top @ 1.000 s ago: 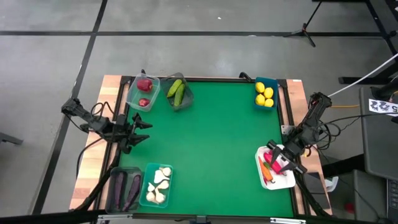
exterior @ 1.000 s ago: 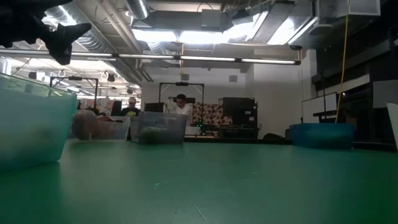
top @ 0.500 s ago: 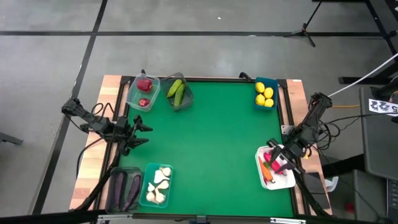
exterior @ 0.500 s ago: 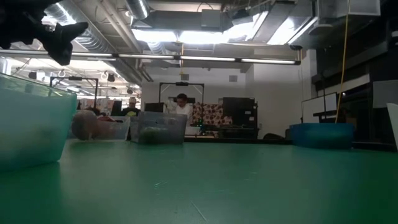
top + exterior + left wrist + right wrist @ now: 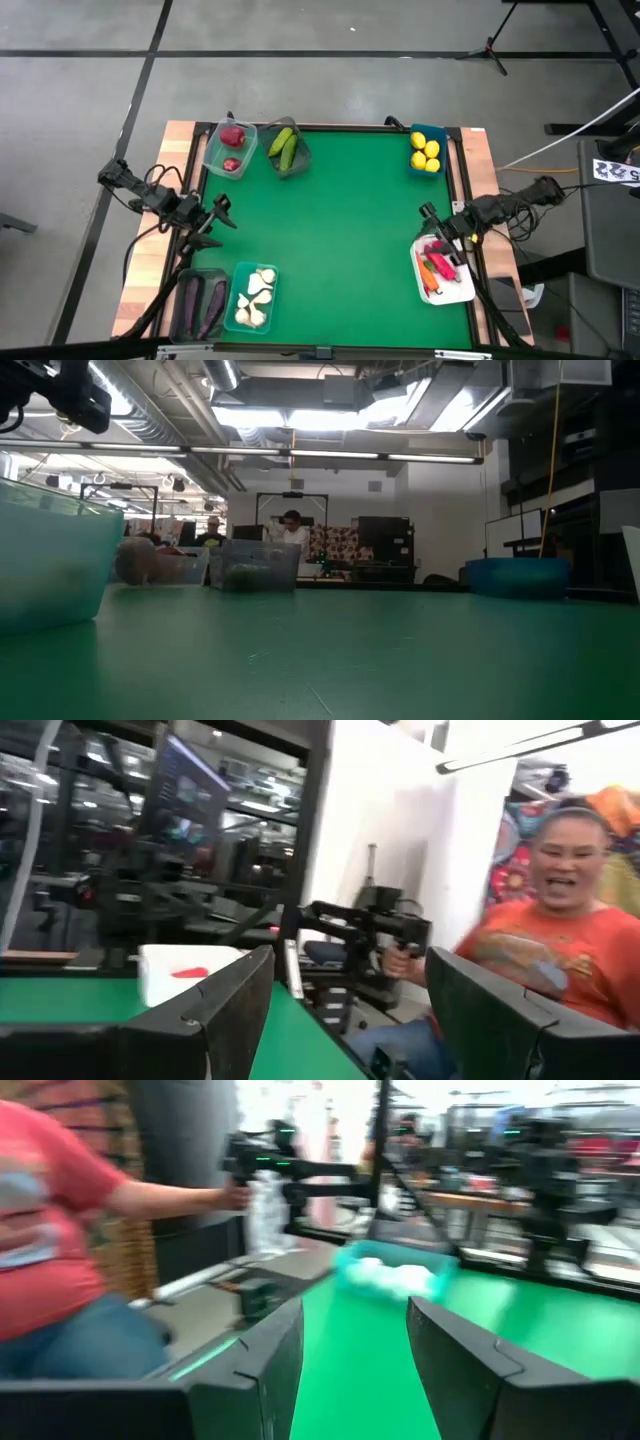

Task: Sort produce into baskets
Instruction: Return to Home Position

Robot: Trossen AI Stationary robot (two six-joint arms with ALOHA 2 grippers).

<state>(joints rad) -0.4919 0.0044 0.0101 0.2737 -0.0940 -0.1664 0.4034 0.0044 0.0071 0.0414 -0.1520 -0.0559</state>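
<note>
Peppers [image 5: 437, 266] in white tray [image 5: 458, 292] near wide, empty right tool [image 5: 428, 214]; left tool [image 5: 350, 990] wide too.

garlic tub [image 5: 243, 270] beside eggplant tub [image 5: 200, 272]

Six baskets [image 5: 212, 156], two cucumbers [image 5: 284, 146], two eggplants [image 5: 190, 298], two red fruits [image 5: 233, 137].

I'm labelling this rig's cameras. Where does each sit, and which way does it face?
High view: overhead, looking straight down on the green table; both arms, left gripper and right gripper open.
Low view: at tabletop height, facing across the table into the room; part of the left arm shows.
Left wrist view: on the left wrist, facing the white tray and a person; own fingers show.
Right wrist view: on the right wrist, facing the teal tub; own fingers show.
Shared: the white tray, in high and left wrist views.
</note>
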